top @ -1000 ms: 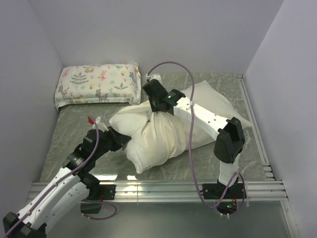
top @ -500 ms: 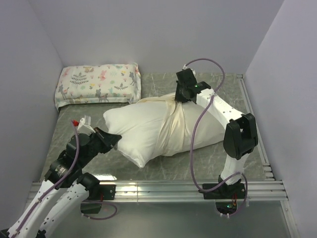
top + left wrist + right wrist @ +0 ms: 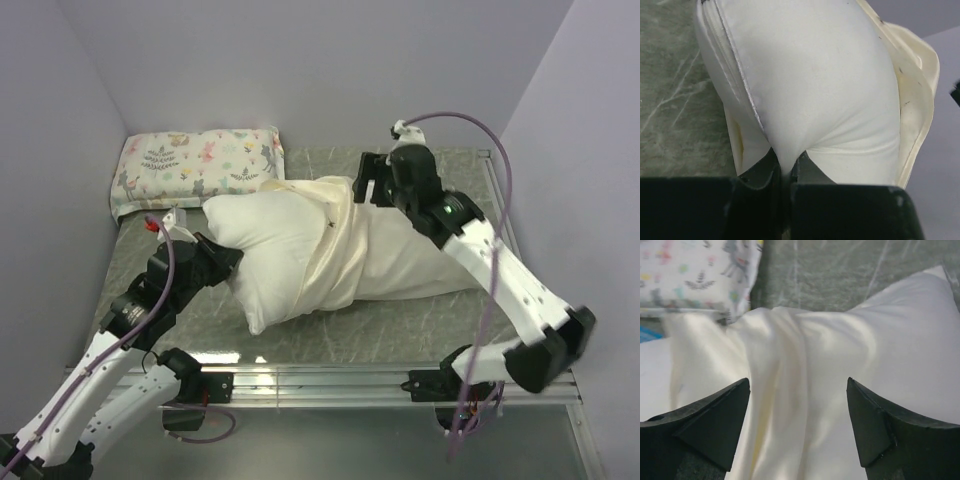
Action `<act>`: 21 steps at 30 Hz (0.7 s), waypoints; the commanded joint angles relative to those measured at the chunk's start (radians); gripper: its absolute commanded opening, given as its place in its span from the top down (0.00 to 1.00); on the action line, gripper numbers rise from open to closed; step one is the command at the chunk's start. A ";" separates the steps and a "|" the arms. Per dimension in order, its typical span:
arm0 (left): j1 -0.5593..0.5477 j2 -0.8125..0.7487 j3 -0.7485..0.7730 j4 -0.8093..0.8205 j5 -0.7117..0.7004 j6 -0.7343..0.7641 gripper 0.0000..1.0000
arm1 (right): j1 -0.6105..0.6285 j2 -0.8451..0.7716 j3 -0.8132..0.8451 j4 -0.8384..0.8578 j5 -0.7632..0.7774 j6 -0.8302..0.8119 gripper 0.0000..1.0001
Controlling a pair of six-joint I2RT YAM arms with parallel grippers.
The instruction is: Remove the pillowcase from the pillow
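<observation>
Pillow (image 3: 262, 250) lies across mid-table (image 3: 420, 322), bare white end toward nine o'clock, with a floral pillow (image 3: 195, 170) behind at eleven. Left gripper (image 3: 230, 263) is clamped tight on the middle of that bare end. Cream pillowcase (image 3: 400, 262) bunches round the middle and covers the three o'clock end. Right gripper (image 3: 363, 186) hangs over the folds, jaws spread wide, gripping nothing.

Plump white pillow (image 3: 260, 250), left half bare, cream pillowcase (image 3: 400, 262) bunched in folds over its right half

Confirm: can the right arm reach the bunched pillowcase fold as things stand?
Likely yes. The right arm hangs over the pillowcase, jaws open above its bunched fold, nothing in between. The left arm holds the pillow by the middle of its left end.
</observation>
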 commanded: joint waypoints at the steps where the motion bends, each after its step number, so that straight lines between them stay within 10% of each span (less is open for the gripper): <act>1: 0.010 0.040 0.106 0.117 -0.104 0.021 1.00 | 0.102 -0.182 -0.162 0.024 0.058 0.019 0.15; 17: 0.013 0.241 0.323 0.145 -0.097 0.075 1.00 | 0.490 -0.423 -0.735 0.310 0.214 0.355 0.18; 19: 0.012 0.241 0.348 0.130 -0.103 0.087 1.00 | 0.481 -0.401 -0.716 0.285 0.311 0.355 0.46; 21: 0.015 0.247 0.398 0.102 -0.117 0.108 1.00 | 0.454 -0.409 -0.701 0.219 0.360 0.363 1.00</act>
